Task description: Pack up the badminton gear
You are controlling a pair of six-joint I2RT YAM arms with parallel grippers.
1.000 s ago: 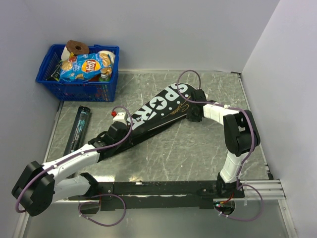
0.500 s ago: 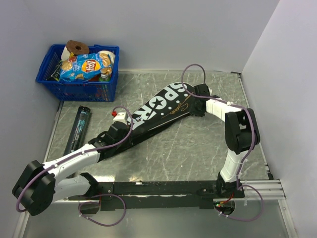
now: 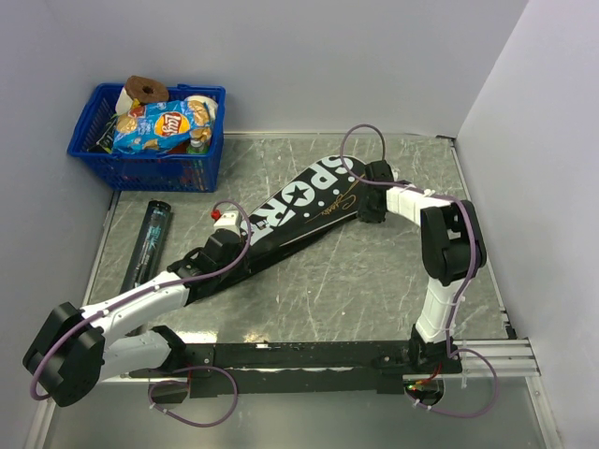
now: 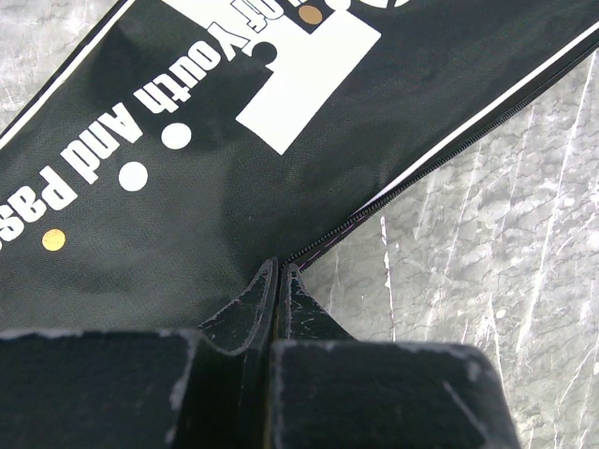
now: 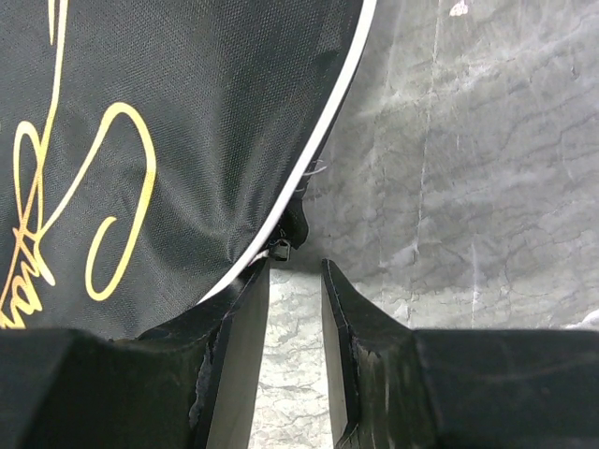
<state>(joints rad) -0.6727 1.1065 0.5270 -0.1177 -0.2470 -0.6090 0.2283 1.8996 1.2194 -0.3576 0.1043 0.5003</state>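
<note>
here, bag (image 4: 187,215) edge in left jaws, zip (image 5: 280,249) before right jaws

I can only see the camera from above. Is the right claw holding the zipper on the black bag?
Observer: No. Its wrist camera shows the right gripper open. The small zipper pull on the bag sits just past the gap, not between the fingers.
Operator: What about the left claw?
Observer: The left gripper has its fingers pressed together with no gap, right where the zipper line reaches their tips. I cannot tell if cloth is pinched between them.
Operator: Are there any words near that claw?
Observer: Yes. Close up, white letters on the bag read "Youth And", followed by a word that is cut off at the edge of the picture.
</note>
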